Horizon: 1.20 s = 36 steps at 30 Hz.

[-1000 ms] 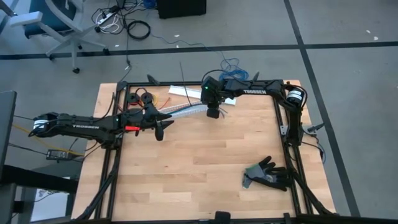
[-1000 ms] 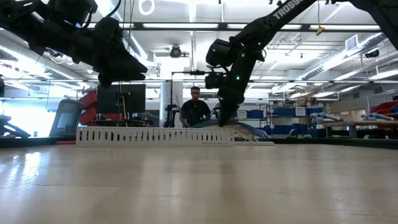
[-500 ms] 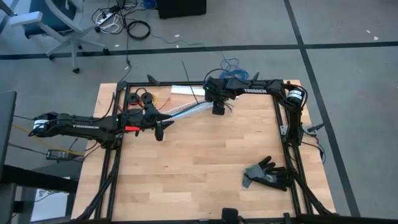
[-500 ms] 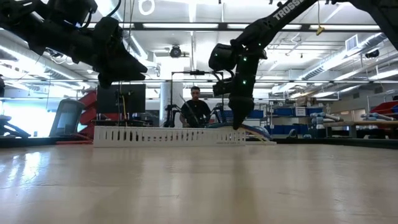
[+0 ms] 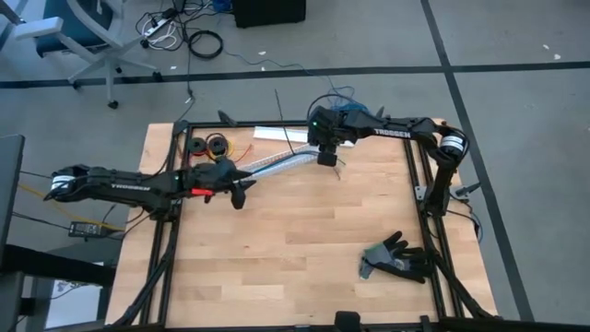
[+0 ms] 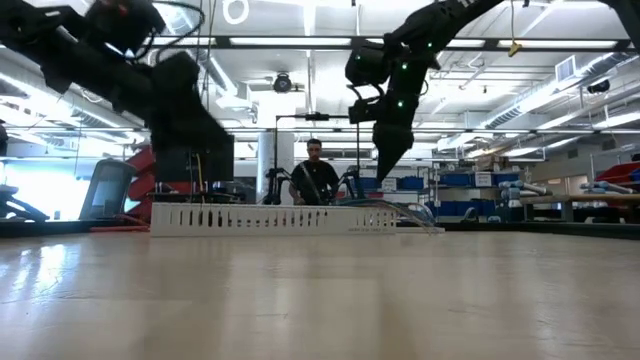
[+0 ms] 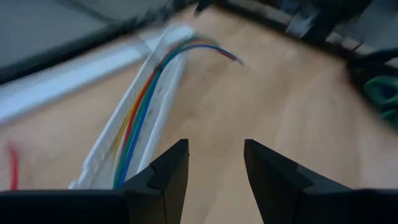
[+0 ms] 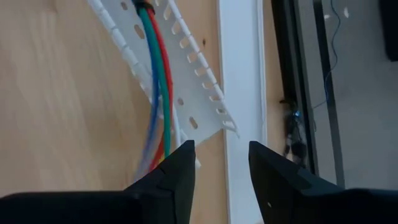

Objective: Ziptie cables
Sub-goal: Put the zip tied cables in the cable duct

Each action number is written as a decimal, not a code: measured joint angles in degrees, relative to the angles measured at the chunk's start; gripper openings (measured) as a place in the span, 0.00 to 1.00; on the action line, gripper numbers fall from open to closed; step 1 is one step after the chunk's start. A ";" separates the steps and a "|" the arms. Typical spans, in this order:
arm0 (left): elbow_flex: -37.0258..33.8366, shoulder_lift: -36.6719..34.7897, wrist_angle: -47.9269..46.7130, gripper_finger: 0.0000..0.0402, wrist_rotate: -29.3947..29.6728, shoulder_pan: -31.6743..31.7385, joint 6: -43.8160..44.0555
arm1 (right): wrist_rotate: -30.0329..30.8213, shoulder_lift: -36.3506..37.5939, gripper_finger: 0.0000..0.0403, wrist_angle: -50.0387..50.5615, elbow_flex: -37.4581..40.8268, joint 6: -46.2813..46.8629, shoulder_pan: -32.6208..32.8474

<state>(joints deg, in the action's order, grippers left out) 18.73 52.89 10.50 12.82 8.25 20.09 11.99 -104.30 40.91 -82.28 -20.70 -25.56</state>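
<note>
Cables (image 8: 157, 93), thin flexible wires in blue, green, red and yellow, lay lengthwise inside a white slotted plastic duct (image 5: 277, 162) that sat slantwise near the far edge of the light wooden table (image 5: 295, 240). Their loose ends (image 7: 217, 53) spilled out of the duct's end nearest the right arm and curved onto the wood. A flat white strip (image 8: 239, 93) lay just beside that end of the duct, on its far side.

The right gripper (image 5: 326, 158) hung above that same end of the duct, clear of it, its two dark fingers (image 8: 171, 180) standing apart with nothing between them. The left gripper (image 5: 238, 189) hovered near the duct's opposite end, its fingers (image 7: 168, 174) likewise parted and empty, pointing along the duct's length.

A thin straight black strap, the ziptie (image 5: 285, 120), rose upright from around the cables in the duct, by the right arm's wrist; whether anything held it could not be told.

Well apart from the duct, near the table's front right corner, lay a black and grey glove (image 5: 396, 259). Two small black wire spools (image 5: 206, 145) sat near the duct's left end. In the low view a person (image 6: 314, 175) stood in the room behind the duct.
</note>
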 joint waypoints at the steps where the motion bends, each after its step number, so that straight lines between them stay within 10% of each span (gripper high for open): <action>1: -0.01 1.11 -0.33 0.41 0.37 0.02 0.28 | -0.02 0.30 0.34 0.10 -0.02 0.01 0.00; 13: 6.11 18.31 3.38 0.41 0.58 0.04 -4.38 | -15.92 1.40 0.32 13.63 3.44 11.59 -1.25; 24: 13.50 25.32 1.36 0.40 0.17 0.04 -8.41 | -15.93 18.82 0.29 3.81 29.69 22.56 -0.74; 36: 13.48 25.50 7.94 0.40 0.19 0.04 -8.18 | -16.08 34.50 0.29 -60.66 61.82 20.57 -0.26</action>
<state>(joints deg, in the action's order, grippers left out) 32.21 78.39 18.44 13.02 8.29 11.91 -4.09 -69.80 -19.76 -20.46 -0.12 -25.82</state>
